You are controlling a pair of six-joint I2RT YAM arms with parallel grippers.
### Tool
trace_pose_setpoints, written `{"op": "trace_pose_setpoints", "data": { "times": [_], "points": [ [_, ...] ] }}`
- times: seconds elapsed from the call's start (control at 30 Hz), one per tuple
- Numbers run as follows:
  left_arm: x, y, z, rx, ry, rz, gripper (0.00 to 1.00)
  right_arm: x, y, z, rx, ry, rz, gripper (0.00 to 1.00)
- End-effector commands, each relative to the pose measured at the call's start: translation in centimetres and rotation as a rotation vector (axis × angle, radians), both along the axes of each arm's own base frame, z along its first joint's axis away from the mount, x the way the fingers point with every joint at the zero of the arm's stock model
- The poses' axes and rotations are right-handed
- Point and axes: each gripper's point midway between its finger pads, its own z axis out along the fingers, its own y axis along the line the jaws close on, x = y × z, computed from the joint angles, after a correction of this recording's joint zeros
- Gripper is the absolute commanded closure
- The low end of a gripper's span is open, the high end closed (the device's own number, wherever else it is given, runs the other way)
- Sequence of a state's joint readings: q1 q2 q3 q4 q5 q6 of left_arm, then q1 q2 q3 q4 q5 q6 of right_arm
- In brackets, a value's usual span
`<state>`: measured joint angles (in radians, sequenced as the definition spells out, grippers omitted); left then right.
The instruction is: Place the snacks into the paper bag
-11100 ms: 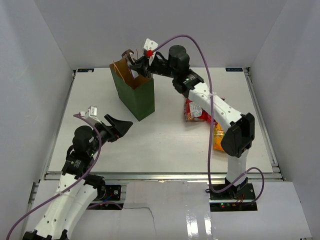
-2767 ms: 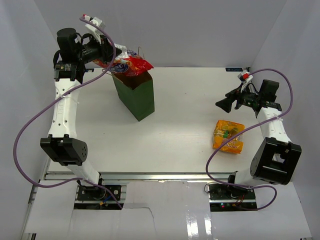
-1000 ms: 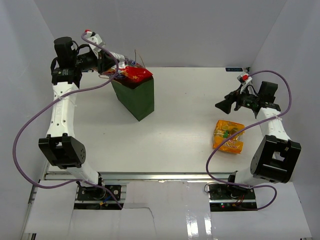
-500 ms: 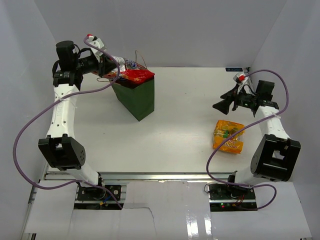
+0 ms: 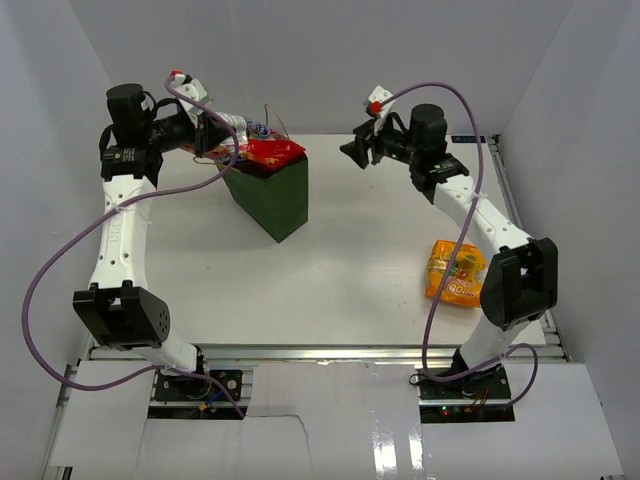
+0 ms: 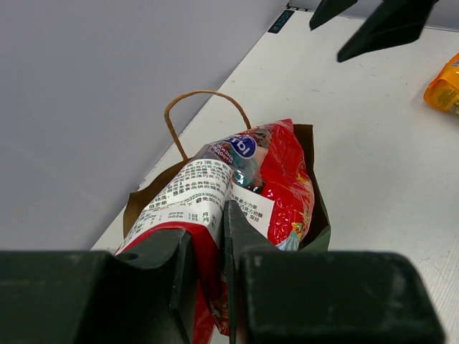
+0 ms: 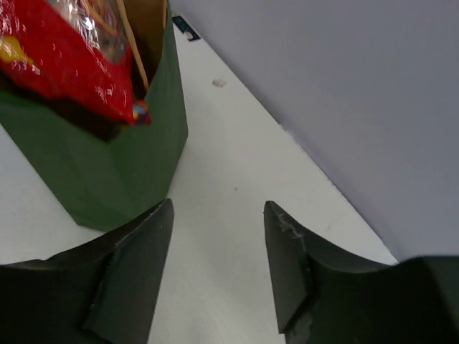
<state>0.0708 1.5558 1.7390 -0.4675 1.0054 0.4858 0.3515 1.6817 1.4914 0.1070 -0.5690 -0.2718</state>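
The dark green paper bag stands upright at the back left of the table. A large red snack bag sticks out of its top, and my left gripper is shut on the red bag's printed end. Its lower part sits inside the brown lining. My right gripper hovers right of the paper bag, open, with only table between its fingers. In the right wrist view the paper bag's green wall and the red bag lie ahead to the left. An orange snack bag lies on the table at the right.
A thin string handle arches up behind the red bag. The grey back wall rises close behind the paper bag and both grippers. The orange bag also shows at the right edge of the left wrist view.
My right arm has swung from the right side of the table to the back middle, near the paper bag, and its jaws have narrowed. The left gripper still holds the red bag in the paper bag's mouth.
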Motion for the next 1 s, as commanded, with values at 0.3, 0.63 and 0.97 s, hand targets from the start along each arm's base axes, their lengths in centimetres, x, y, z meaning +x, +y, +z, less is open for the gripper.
{"op": "trace_pose_setpoints", "data": {
  "times": [0.3, 0.63, 0.97],
  "points": [
    [-2.5, -0.1, 5.5, 0.035, -0.220, -0.016, 1.00, 5.0, 8.9, 6.1, 0.187, -0.085, -0.157, 0.60],
    [-2.6, 0.0, 6.5, 0.033, -0.249, -0.008, 1.00, -2.0, 12.0, 1.9, 0.017, -0.105, 0.216, 0.64],
    [-2.9, -0.1, 7.2, 0.013, -0.266, -0.005, 1.00, -3.7, 13.4, 1.1, -0.036, -0.113, 0.296, 0.63]
  ]
}}
